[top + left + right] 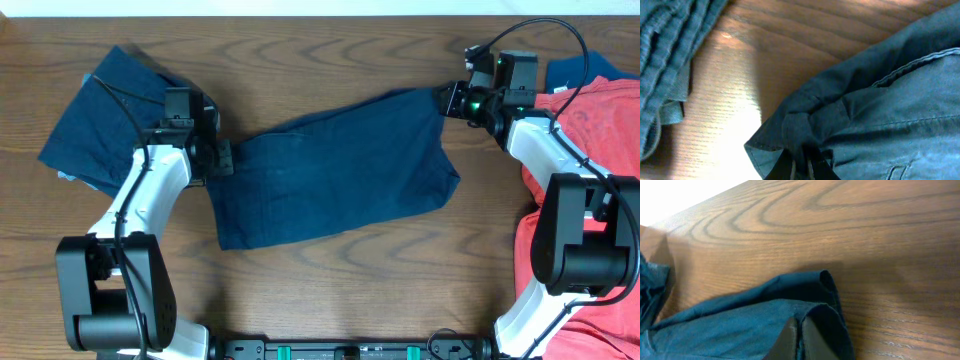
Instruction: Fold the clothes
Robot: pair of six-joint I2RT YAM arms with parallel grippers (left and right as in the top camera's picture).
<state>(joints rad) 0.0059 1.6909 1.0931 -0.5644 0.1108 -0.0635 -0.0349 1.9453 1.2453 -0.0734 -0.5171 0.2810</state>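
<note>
Dark navy shorts point(335, 165) lie stretched across the middle of the table. My left gripper point(222, 158) is shut on their left corner; the left wrist view shows the bunched cloth point(850, 115) pinched between the fingers point(805, 167). My right gripper point(447, 100) is shut on their upper right corner; the right wrist view shows the folded hem point(810, 292) clamped between the fingers point(801, 340). Another folded navy garment point(105, 115) lies at the far left. Coral-red shirts point(600, 130) are piled at the right edge, with a brighter blue garment point(575, 68) behind them.
The wooden table point(330, 290) shows bare in front of the shorts and behind them. The folded garment's layered edges show at the left of the left wrist view point(665, 45). The arm bases stand at the front edge.
</note>
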